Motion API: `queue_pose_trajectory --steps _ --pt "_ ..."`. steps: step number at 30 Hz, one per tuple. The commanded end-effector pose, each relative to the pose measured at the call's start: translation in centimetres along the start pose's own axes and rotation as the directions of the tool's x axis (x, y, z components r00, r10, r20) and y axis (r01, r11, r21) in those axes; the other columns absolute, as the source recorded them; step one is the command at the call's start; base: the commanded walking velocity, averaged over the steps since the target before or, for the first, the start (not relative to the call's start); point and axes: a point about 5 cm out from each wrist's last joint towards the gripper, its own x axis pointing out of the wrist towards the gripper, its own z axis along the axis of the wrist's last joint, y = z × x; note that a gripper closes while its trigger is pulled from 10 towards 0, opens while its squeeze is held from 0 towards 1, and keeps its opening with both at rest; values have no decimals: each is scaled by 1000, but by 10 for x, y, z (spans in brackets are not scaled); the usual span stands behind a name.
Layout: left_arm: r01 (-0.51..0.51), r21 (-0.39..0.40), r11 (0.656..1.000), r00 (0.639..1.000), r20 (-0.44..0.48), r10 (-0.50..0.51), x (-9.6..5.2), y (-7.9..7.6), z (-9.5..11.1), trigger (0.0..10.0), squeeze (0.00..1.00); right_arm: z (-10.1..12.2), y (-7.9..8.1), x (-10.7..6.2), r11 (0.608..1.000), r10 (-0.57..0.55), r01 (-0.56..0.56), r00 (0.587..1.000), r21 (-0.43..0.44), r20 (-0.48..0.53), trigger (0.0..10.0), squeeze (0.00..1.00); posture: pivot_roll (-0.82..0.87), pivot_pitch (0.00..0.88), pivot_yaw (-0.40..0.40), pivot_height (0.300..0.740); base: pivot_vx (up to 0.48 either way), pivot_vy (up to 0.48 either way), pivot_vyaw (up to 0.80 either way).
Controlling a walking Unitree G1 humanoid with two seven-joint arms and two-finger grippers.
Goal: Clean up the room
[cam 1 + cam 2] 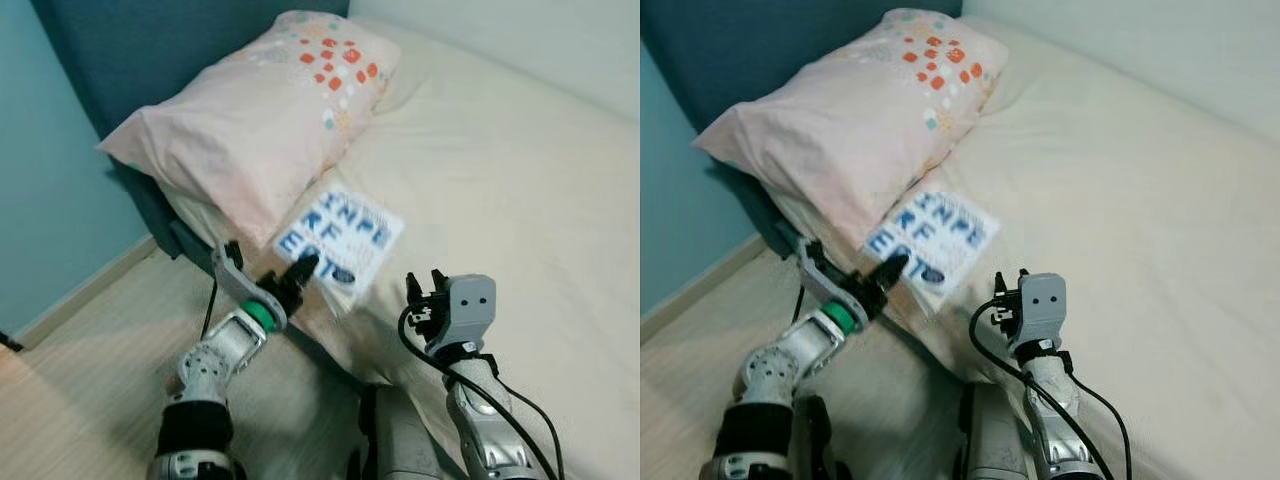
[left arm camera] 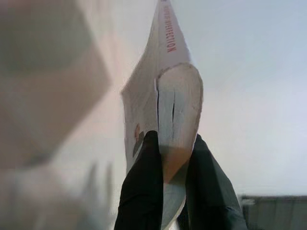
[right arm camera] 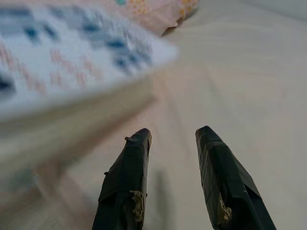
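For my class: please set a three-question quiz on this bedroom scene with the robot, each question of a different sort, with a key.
1. True or false: the left gripper is shut on the book.
2. The pillow lies: A) on the floor; B) at the head of the bed; C) in the right gripper.
3. Fill in: the right gripper's fingers are ____ and hold nothing.

Key: 1 true; 2 B; 3 open.
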Motion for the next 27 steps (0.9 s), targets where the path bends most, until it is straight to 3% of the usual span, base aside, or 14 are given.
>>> queue_pose_trajectory --steps 1,4,6,7,8,10,20,22,27 --pt "85 -36 996 995 46 -83 8 -13 4 10000 0 1 -1 -4 1000 9 -9 1000 -27 2 10000 0 -88 158 -21 586 0 0 0" --pt "116 -53 992 992 66 -112 21 -22 12 10000 0 7 -4 -6 999 9 -8 1000 -35 18 10000 0 -111 187 -21 586 0 0 0" --pt "139 -73 988 989 69 -134 36 -33 10 10000 0 12 -6 -8 999 6 -5 1000 -39 30 10000 0 -129 206 -18 586 0 0 0" --pt "139 -73 988 989 69 -134 36 -33 10 10000 0 12 -6 -8 999 6 -5 1000 -39 30 10000 0 -129 206 -18 586 0 0 0" --pt "149 -98 984 988 60 -144 51 -42 3 10000 0 17 -7 -9 999 6 -4 999 -43 41 10000 0 -162 238 -12 586 0 0 0" --pt "152 -112 982 988 44 -148 62 -50 -6 10000 0 22 -7 -9 999 4 -2 999 -48 52 10000 0 -178 252 -9 586 0 0 0" --pt "140 -143 980 989 -17 -144 80 -63 -30 10000 0 32 -6 -10 999 -6 9 997 -47 74 10000 0 -229 316 5 586 0 0 0" --pt "72 -139 988 995 -62 -81 89 -64 -51 10000 0 37 4 -33 999 -21 23 998 -29 52 10000 0 -277 407 20 586 0 0 0" --pt "21 -96 995 994 -106 -32 87 -55 -61 10000 0 35 9 -44 1000 -24 24 1000 -17 20 10000 0 -280 441 25 586 0 0 0"
